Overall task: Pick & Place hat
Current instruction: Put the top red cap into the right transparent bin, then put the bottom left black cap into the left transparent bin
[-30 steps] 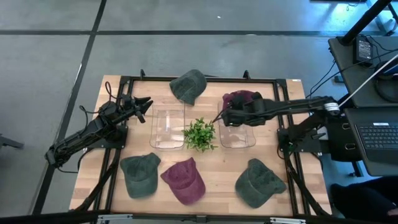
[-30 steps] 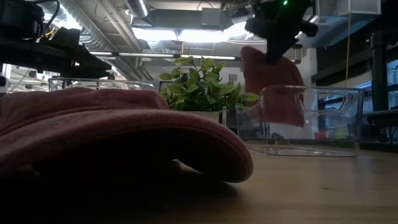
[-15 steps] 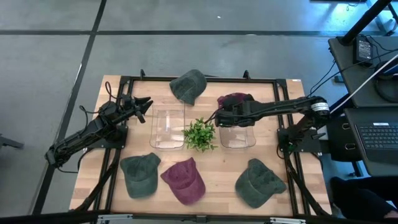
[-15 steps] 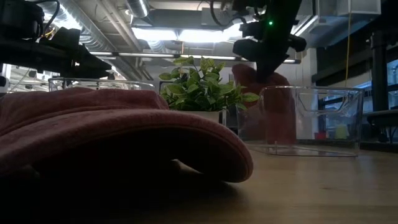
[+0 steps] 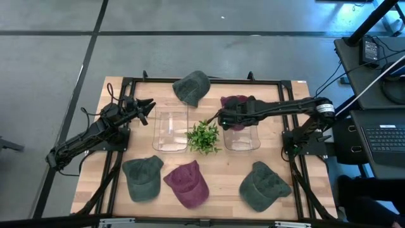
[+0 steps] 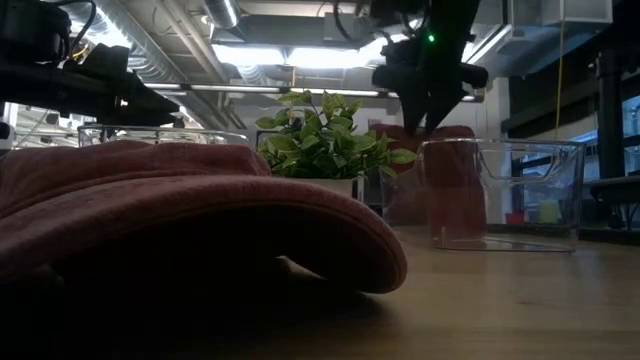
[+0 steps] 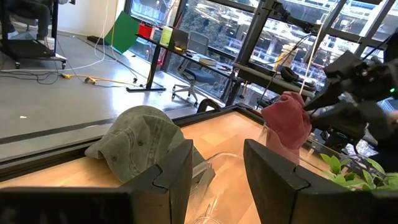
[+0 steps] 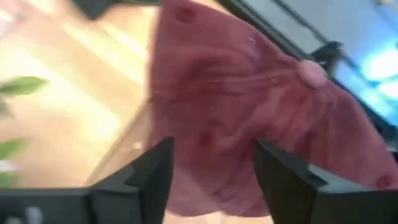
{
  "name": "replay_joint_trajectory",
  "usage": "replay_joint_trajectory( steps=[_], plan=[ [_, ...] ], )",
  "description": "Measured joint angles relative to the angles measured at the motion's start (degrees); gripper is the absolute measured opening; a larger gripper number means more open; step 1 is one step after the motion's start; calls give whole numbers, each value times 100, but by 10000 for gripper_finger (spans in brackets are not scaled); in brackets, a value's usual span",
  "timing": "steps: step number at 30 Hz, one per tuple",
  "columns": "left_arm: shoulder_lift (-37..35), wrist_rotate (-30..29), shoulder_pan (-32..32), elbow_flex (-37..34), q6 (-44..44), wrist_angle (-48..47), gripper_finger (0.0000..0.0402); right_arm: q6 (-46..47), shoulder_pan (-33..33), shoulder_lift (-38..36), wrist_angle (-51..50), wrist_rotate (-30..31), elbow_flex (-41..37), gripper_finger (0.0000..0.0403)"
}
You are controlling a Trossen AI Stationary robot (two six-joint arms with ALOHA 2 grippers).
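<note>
Your right gripper (image 5: 223, 116) hung over the near-plant edge of the right bin (image 5: 242, 136), and its fingers (image 8: 149, 171) stood parted in the right wrist view, with the maroon hat (image 5: 237, 104) filling the gap ahead of them. Whether the pads actually pinched the cloth could not be read from that view; the low view showed the hat (image 6: 440, 185) draped at the bin's (image 6: 500, 195) wall directly under the gripper (image 6: 428, 95), which suggested you were at the release stage of the placement. The hat lay across the bin's far rim, part inside and part trailing toward the table frame (image 5: 278, 83), so the step judged in hand was seating it fully in the bin. To do that well, you needed to keep the gripper centred above the bin opening rather than its edge, lower until the crown cleared the rim, and only then part the fingers completely; a release at the rim risked the cloth sliding outside. You also had to keep clear of the plant (image 5: 203, 136) standing just beside the bin. Your left gripper (image 5: 147, 106) waited near the left bin (image 5: 171, 130) with its fingers (image 7: 174, 171) apart and nothing between them. Four more hats lay untouched on the table: a green one (image 5: 192, 87) at the far side and three along the near side.
</note>
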Motion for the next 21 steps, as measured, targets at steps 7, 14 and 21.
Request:
replay_joint_trajectory(
  steps=[7,14,21],
  plan=[
    [0,-1,1,0,0,1,139,-536,0,-25,-304,-71,845,267],
    [-2,-1,1,0,-2,1,139,-1541,-4,-35,-1454,-904,2173,270],
    [-1,167,0,0,-167,23,139,-1947,55,-142,-1808,-1241,2764,271]
  ],
)
